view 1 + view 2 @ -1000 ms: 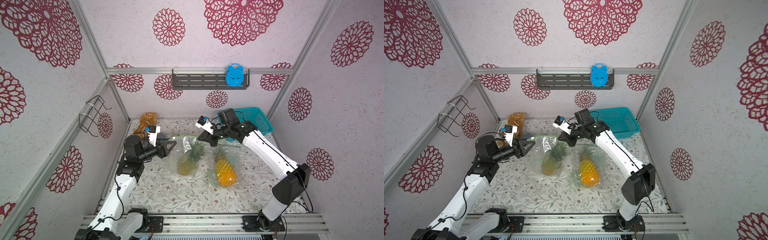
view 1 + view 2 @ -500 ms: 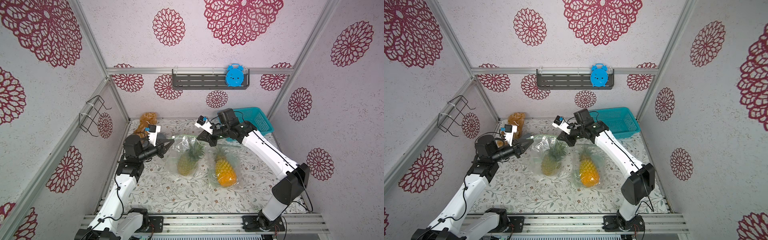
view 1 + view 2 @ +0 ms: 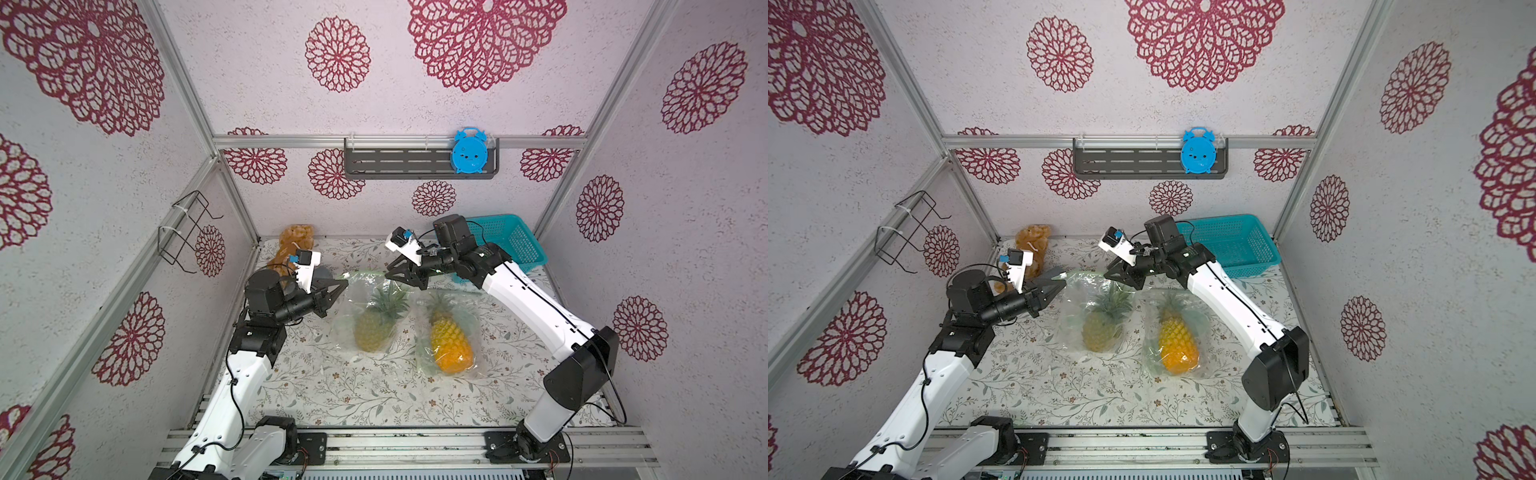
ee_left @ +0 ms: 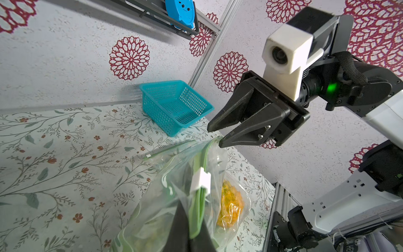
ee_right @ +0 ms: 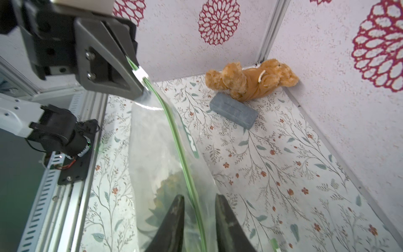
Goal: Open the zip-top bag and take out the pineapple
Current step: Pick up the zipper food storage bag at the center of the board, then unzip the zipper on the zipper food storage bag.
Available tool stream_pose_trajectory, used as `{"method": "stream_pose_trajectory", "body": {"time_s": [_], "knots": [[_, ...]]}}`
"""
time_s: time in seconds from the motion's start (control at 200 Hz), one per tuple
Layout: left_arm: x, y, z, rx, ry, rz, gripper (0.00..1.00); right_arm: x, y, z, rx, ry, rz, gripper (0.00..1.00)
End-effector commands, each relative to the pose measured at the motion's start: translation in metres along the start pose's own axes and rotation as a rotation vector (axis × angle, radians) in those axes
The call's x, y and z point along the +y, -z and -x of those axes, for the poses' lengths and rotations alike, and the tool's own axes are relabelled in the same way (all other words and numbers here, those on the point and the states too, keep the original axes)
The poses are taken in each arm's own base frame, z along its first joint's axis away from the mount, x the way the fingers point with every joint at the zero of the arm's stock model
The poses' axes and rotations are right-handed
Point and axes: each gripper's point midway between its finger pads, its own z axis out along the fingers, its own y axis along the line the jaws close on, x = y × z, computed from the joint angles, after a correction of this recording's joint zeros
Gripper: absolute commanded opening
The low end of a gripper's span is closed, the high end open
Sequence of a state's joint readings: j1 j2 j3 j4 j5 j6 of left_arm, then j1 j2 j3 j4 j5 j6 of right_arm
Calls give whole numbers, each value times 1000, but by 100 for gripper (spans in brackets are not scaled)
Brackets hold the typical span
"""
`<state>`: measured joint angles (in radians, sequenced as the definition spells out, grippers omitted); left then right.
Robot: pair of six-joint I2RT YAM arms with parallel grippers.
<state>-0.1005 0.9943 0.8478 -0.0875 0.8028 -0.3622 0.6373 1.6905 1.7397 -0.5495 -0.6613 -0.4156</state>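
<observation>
A clear zip-top bag (image 3: 365, 303) with a green zipper strip (image 5: 174, 131) holds a greenish pineapple (image 3: 372, 332) at mid-table in both top views. My left gripper (image 4: 193, 220) is shut on the left end of the zipper edge, close to the white slider (image 4: 201, 180), and holds that end lifted. My right gripper (image 5: 199, 197) is open at the bag's other top corner; its fingers stand on either side of the strip without pinching it. The top views show the left gripper (image 3: 1063, 282) and right gripper (image 3: 1106, 275) facing each other across the bag's mouth.
A second clear bag with an orange-yellow pineapple (image 3: 449, 340) lies just right of the first. A teal basket (image 3: 505, 245) sits at the back right. A brown teddy bear (image 5: 250, 80) and grey block (image 5: 233, 112) are at the back left. A wire rack (image 3: 187, 232) hangs on the left wall.
My left gripper went from open to shut on the bag's zipper edge. My right gripper, shut on the other corner before, has just parted its jaws. The bag stays lifted.
</observation>
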Motion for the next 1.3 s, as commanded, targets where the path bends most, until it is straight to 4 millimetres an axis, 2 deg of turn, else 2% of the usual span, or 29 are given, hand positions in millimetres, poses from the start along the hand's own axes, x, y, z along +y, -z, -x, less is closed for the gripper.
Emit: {"method": "stream_pose_trajectory", "body": {"time_s": [0.0,0.235,0.4,0.961,1.296], "knots": [[-13,0,12,-14,-56,-29,0,21,3,44,-112,98,62,32],[-16,-2,11,-6,-58,-36,0,38,-18,62,-126,156,120,32],[-17,-2,10,-1,-59,-40,0,46,-29,66,-123,185,143,32],[-17,-3,8,8,-62,-38,0,44,-49,69,-113,208,156,32],[-17,-2,8,5,-73,-33,0,48,-55,66,-96,211,184,25]]}}
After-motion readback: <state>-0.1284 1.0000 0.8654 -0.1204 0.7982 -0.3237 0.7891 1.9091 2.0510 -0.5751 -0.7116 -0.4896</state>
